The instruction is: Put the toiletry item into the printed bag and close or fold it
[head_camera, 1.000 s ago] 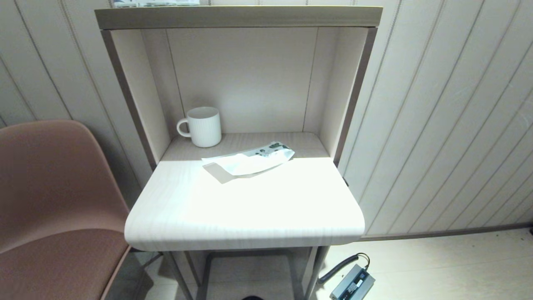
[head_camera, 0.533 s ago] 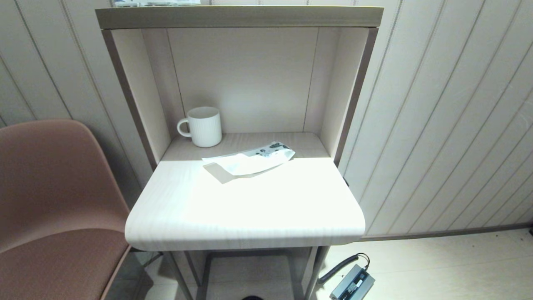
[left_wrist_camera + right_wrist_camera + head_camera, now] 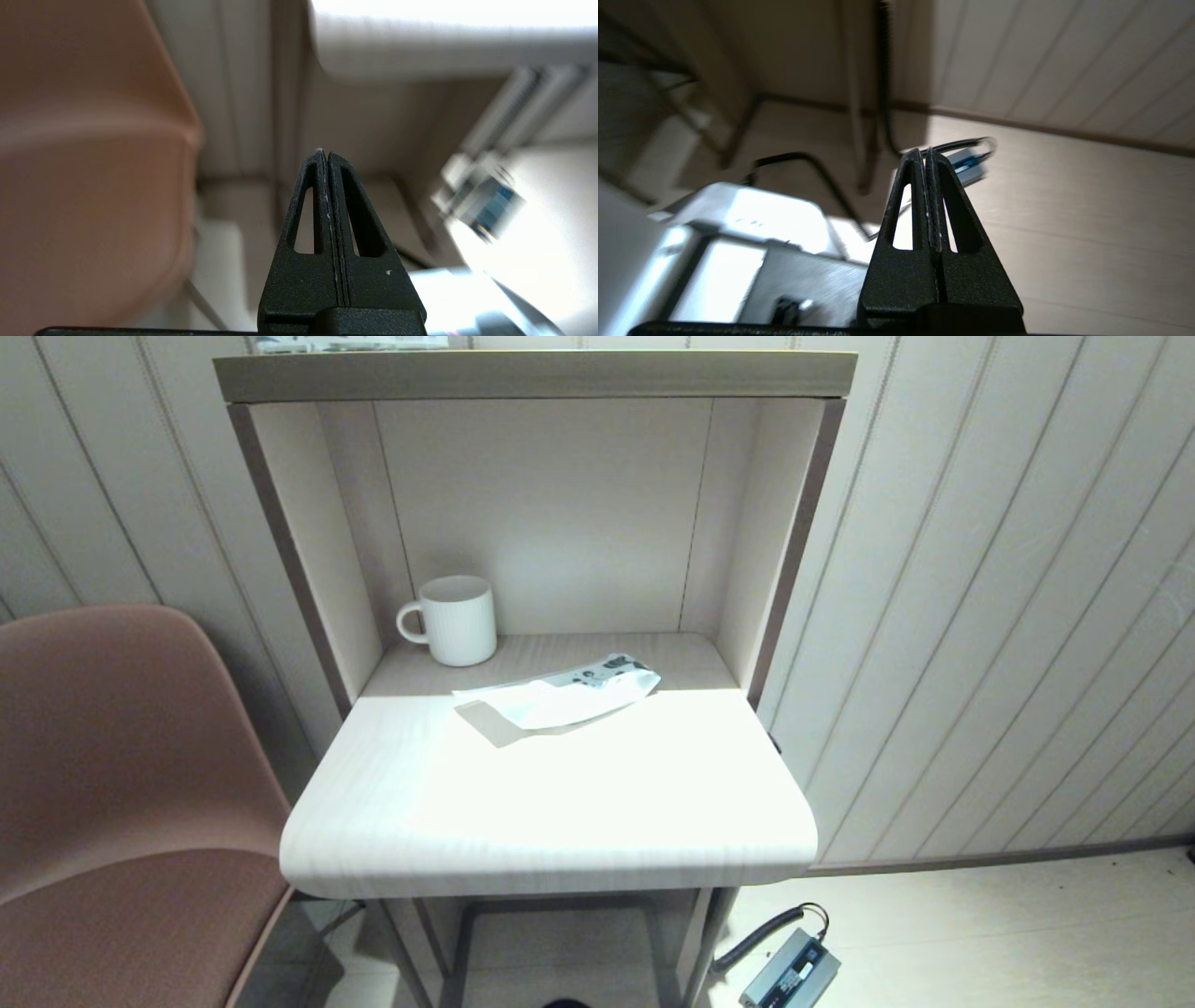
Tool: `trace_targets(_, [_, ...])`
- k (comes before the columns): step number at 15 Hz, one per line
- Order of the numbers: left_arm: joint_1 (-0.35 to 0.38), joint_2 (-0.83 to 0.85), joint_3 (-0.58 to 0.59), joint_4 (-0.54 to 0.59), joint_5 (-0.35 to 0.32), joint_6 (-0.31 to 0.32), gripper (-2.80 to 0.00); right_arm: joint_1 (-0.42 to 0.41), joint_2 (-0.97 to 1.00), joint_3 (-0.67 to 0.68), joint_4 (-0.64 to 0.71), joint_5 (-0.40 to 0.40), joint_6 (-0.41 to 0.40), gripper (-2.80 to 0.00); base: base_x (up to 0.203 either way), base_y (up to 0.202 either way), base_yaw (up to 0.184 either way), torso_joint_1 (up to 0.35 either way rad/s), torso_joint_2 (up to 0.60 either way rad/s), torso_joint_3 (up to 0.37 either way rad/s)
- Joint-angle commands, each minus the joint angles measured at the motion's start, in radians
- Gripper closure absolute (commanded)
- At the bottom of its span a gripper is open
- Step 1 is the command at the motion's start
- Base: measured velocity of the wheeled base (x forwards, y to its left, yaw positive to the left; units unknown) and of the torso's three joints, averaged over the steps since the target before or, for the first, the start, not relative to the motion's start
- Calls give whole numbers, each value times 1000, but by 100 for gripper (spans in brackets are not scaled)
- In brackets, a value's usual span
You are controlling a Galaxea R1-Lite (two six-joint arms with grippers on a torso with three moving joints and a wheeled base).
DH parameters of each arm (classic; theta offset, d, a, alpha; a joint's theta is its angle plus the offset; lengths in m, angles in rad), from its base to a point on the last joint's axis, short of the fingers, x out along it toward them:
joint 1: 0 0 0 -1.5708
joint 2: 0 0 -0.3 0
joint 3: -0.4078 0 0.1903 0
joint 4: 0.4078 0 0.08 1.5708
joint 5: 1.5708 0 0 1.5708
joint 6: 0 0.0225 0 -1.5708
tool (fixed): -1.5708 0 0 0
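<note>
The printed bag (image 3: 558, 696) lies flat on the white desk (image 3: 551, 793), at the edge of the shelf niche, its dark leaf prints at the right end. The slim white toiletry item does not show anywhere. Neither arm reaches into the head view. My left gripper (image 3: 325, 153) hangs shut and empty below the desk top, beside the chair. My right gripper (image 3: 923, 151) is shut and empty too, low over the floor near the desk legs.
A white ribbed mug (image 3: 456, 620) stands at the back left of the niche. A brown chair (image 3: 121, 784) sits left of the desk. A grey power brick (image 3: 789, 973) with a black cable lies on the floor at the right.
</note>
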Motion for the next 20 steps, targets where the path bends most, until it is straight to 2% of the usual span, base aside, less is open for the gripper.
trace_targets(1, [1,-8,90,-195,19,103,0,-5,-88,160,-162,-72,-39,0,0,0,0,0,0,0])
trace_targets(2, [1,-8,90,-194,-1,166,0,-5,-88,261,-296,-96,-56,0,0,0,0,0,0,0])
trace_targets(4, [1,-9,94,-204,-22,192,0,-4,-88,440,-611,-140,-80,0,0,0,0,0,0,0])
trace_targets(5, [1,-9,94,-201,-47,196,0,-4,-88,486,-708,-159,-54,0,0,0,0,0,0,0])
trace_targets(6, [1,-8,94,-197,-108,196,0,-4,-88,502,-727,-163,-36,0,0,0,0,0,0,0])
trace_targets(7, [2,-9,95,-201,-135,188,0,-4,-88,501,-670,-161,-22,0,0,0,0,0,0,0])
trace_targets(10, [2,-9,94,-196,-143,138,0,-4,-88,504,-666,-162,-2,0,0,0,0,0,0,0])
trace_targets(12, [1,-9,95,-205,-136,175,0,-4,-88,504,-676,-168,35,0,0,0,0,0,0,0])
trace_targets(14, [1,-9,104,-237,-115,234,0,-4,-88,504,-677,-170,30,0,0,0,0,0,0,0])
trace_targets(15, [0,-9,104,-237,-116,217,0,-4,-88,504,-677,-170,23,0,0,0,0,0,0,0])
trace_targets(16, [0,-8,104,-234,-105,186,0,-4,-88,504,-677,-170,24,0,0,0,0,0,0,0])
trace_targets(17, [0,-8,104,-234,-41,156,0,-4,-88,504,-677,-170,32,0,0,0,0,0,0,0])
trace_targets(18, [0,-8,115,-236,84,148,0,-4,-88,504,-677,-170,34,0,0,0,0,0,0,0])
trace_targets(19, [0,-8,148,-249,160,142,0,-4,-88,504,-677,-170,31,0,0,0,0,0,0,0])
trace_targets(20, [0,-9,164,-272,160,143,0,-4,-88,504,-677,-170,28,0,0,0,0,0,0,0])
